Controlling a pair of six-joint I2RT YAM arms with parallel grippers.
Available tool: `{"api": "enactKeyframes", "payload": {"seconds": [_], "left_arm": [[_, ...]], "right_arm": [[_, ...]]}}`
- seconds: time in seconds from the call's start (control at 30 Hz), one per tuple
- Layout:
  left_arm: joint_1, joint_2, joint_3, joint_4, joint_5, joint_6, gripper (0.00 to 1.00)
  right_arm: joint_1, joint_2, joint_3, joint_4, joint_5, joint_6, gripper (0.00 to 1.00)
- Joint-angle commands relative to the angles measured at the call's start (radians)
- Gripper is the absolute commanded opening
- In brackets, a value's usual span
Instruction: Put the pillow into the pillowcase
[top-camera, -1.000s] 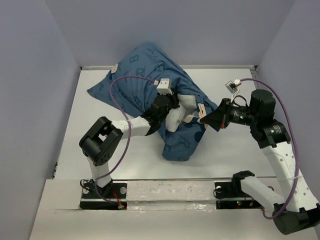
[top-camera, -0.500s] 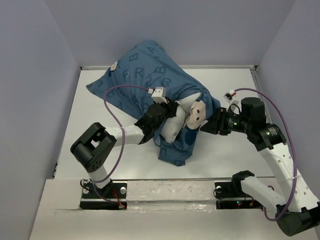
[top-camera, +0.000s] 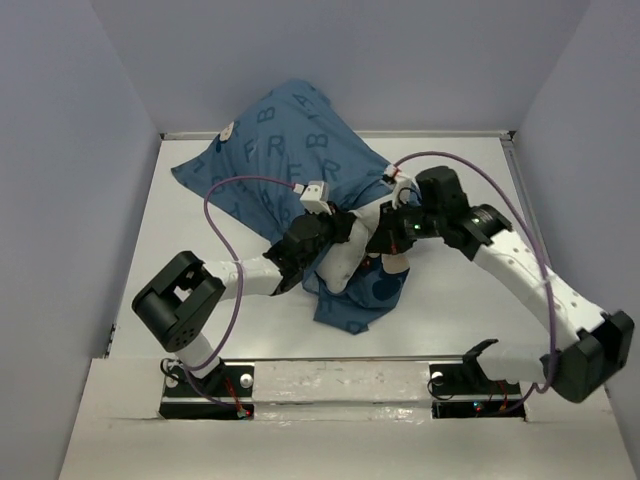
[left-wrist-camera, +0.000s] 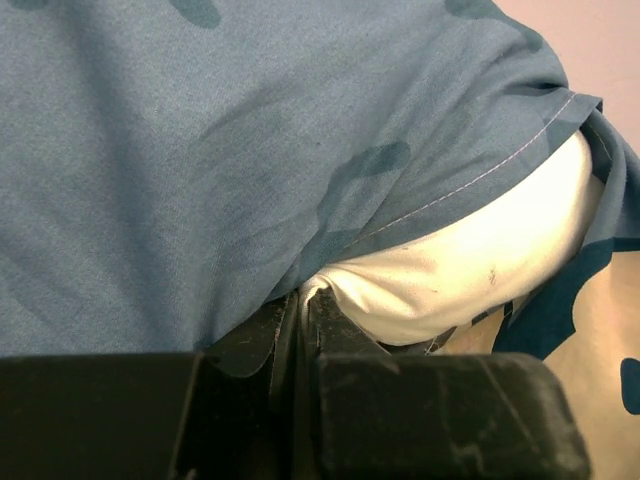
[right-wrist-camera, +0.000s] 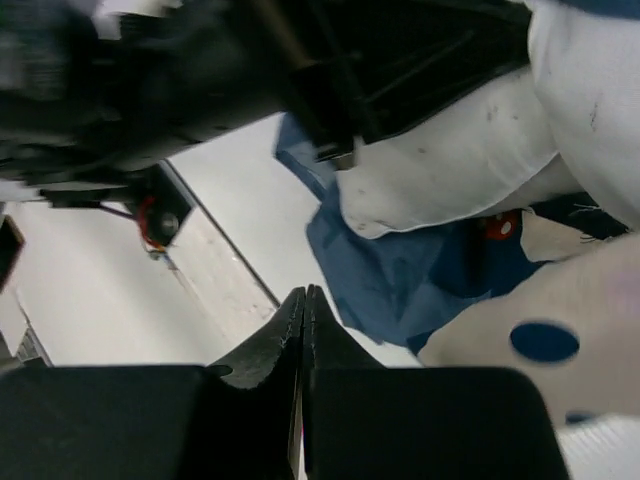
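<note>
Heaped from back left toward the middle of the table: the pillowcase, covering most of the pillow, white end bare at its mouth. Left gripper clenched at the hem, any pinched cloth unclear. Right gripper clenched on nothing, just beside that bare end.

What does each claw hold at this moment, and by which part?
The left claw pinches the pillow at its white edge, just under the pillowcase hem. The right claw is shut on nothing.
</note>
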Motion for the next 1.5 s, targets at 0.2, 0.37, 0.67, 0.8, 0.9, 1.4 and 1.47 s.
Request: {"api": "enactKeyframes", "payload": {"seconds": [0.2,0.37,0.67,0.8,0.9,1.4,1.47], "left_arm": [[0.033,-0.035,0.008,-0.037,-0.030,0.053,0.00],[0.053,-0.048,0.017,-0.034,-0.014,0.050,0.00],[0.059,-0.068,0.051,-0.022,0.023,0.013,0.00],[0.059,-0.068,0.049,-0.022,0.013,0.012,0.00],[0.059,-0.068,0.048,-0.017,0.023,-0.004,0.00],[0.064,-0.139,-0.025,0.004,0.041,-0.089,0.00],[0.062,-0.142,-0.043,0.027,0.056,-0.114,0.00]], "right_arm": [[0.044,0.159,-0.124,0.158,0.229,-0.066,0.66],[0.053,0.136,-0.294,0.256,0.303,-0.028,0.73],[0.122,0.274,-0.350,0.321,0.418,0.008,0.70],[0.131,0.248,-0.390,0.376,0.377,0.032,0.24],[0.131,0.233,-0.401,0.370,0.372,0.035,0.00],[0.142,0.165,-0.372,0.579,0.951,0.087,0.68],[0.142,0.197,-0.355,0.566,0.999,0.145,0.74]]}}
